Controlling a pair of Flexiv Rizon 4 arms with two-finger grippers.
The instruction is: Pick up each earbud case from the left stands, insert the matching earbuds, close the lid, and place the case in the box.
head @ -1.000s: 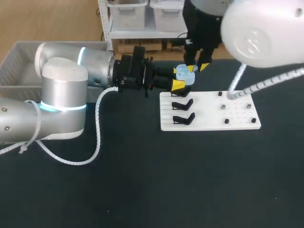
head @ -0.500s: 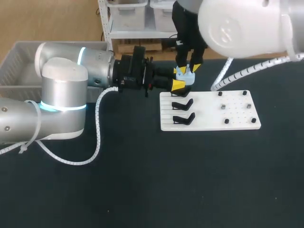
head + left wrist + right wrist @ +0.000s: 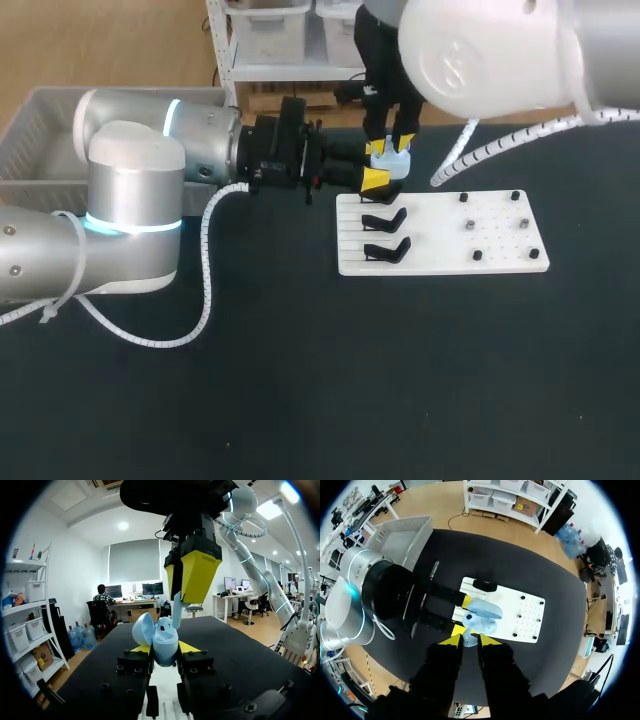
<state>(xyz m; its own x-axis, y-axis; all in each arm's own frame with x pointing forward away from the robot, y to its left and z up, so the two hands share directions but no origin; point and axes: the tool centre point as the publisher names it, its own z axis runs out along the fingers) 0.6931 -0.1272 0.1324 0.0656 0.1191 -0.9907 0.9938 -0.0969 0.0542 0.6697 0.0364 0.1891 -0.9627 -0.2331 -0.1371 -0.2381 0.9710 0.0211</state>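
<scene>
A light blue earbud case (image 3: pixel 392 161), lid open, is held above the table at the far edge of the white stand board (image 3: pixel 440 235). My left gripper (image 3: pixel 384 170) comes in level from the left and is shut on its body. In the left wrist view the case (image 3: pixel 161 639) sits between the yellow tips. My right gripper (image 3: pixel 391 146) hangs straight above it, shut on a light blue earbud (image 3: pixel 176 611) whose lower end reaches into the open case. From the right wrist view the earbud (image 3: pixel 469 641) shows between the tips, over the case (image 3: pixel 481 616).
Two empty black stands (image 3: pixel 385 218) (image 3: pixel 387 250) stand at the board's left end; small black pegs (image 3: pixel 477 255) dot its right part. A grey box (image 3: pixel 40 130) stands at the table's far left, behind my left arm.
My right arm has swung left and brought its gripper over the open case. My left arm and the case have kept still.
</scene>
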